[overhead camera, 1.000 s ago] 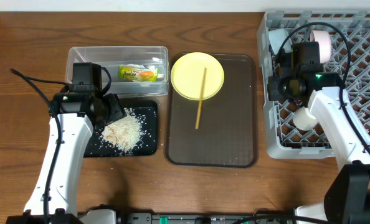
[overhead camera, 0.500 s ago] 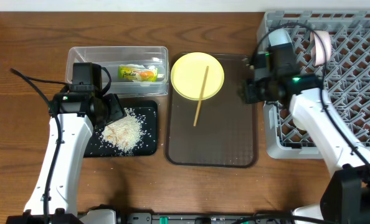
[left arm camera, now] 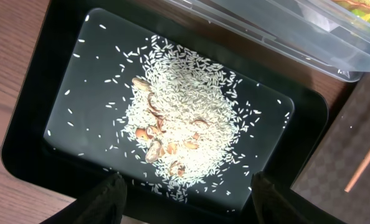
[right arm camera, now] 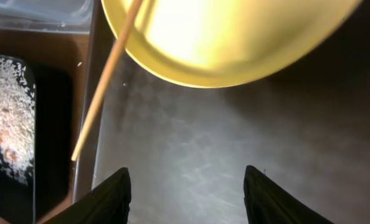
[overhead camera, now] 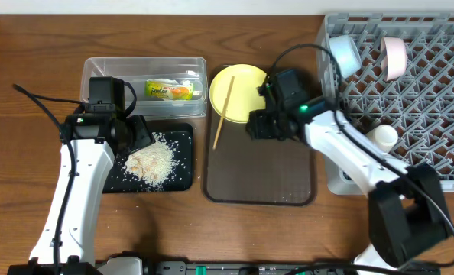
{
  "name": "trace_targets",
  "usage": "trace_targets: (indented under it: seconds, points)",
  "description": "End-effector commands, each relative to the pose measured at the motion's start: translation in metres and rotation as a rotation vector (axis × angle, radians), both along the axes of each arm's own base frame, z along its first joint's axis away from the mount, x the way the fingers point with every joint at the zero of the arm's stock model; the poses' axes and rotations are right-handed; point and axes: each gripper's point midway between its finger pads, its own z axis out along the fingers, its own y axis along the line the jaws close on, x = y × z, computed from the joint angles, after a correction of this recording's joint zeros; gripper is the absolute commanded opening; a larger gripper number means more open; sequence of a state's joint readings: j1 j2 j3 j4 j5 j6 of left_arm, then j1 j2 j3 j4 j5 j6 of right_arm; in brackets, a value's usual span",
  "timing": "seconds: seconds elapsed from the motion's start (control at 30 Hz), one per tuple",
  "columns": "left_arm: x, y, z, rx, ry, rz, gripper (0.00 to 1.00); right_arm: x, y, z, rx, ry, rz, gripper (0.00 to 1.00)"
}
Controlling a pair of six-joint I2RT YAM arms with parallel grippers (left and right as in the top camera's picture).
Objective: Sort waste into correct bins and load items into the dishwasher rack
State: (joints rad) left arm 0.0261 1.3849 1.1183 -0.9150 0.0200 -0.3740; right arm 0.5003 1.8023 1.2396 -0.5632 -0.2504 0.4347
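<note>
Two tools, both spread wide with nothing between the fingers. Your right tool (right arm camera: 188, 196) hovers over the brown tray (overhead camera: 265, 176), just below the yellow plate (overhead camera: 246, 90) in that tray's far left corner. One chopstick (overhead camera: 222, 113) lies from the plate to just inside the tray's left rim. Left of the tray, your left tool (left arm camera: 191, 202) hangs above the rice (left arm camera: 185, 118) in the black tray (left arm camera: 35, 143), and the wrapper (overhead camera: 168, 91) lies in the clear tub (overhead camera: 97, 72). Right of the tray stands the rack (overhead camera: 433, 114), with three cups (overhead camera: 382, 136) inside.

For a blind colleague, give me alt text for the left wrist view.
A heap of white rice with brown bits lies in a black tray; the open left hand hovers above, a clear tub beside the tray.
</note>
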Motion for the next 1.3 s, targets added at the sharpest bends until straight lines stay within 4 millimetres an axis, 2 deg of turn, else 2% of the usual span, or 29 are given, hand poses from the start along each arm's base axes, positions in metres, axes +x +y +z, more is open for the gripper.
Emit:
trace_targets:
  seconds: [0.0, 0.17, 0.37, 0.53, 1.03, 1.13, 1.27]
  points:
    - [0.000, 0.002, 0.000, 0.002, 0.001, 0.015, 0.68, -0.003, 0.021, -0.007, 0.020, 0.025, -0.023, 0.57]
    - [-0.001, 0.002, 0.000, 0.002, 0.002, 0.015, 0.68, -0.006, 0.041, -0.018, 0.039, 0.032, -0.027, 0.58]
    - [-0.001, 0.002, 0.000, 0.002, 0.002, 0.015, 0.68, -0.001, 0.058, -0.017, 0.082, 0.011, -0.059, 0.58]
    - [-0.001, 0.002, 0.000, 0.002, 0.002, 0.014, 0.68, 0.002, 0.056, -0.019, 0.057, 0.000, -0.118, 0.56]
    - [-0.001, 0.002, 0.000, 0.002, 0.002, 0.015, 0.68, -0.001, 0.075, -0.016, 0.050, -0.060, -0.134, 0.54]
    - [-0.001, 0.002, 0.000, 0.002, 0.002, 0.015, 0.68, -0.001, 0.079, -0.021, 0.051, -0.058, -0.130, 0.52]
    - [-0.001, 0.002, 0.000, 0.002, 0.002, 0.015, 0.68, -0.004, 0.083, -0.037, 0.039, -0.036, -0.130, 0.52]
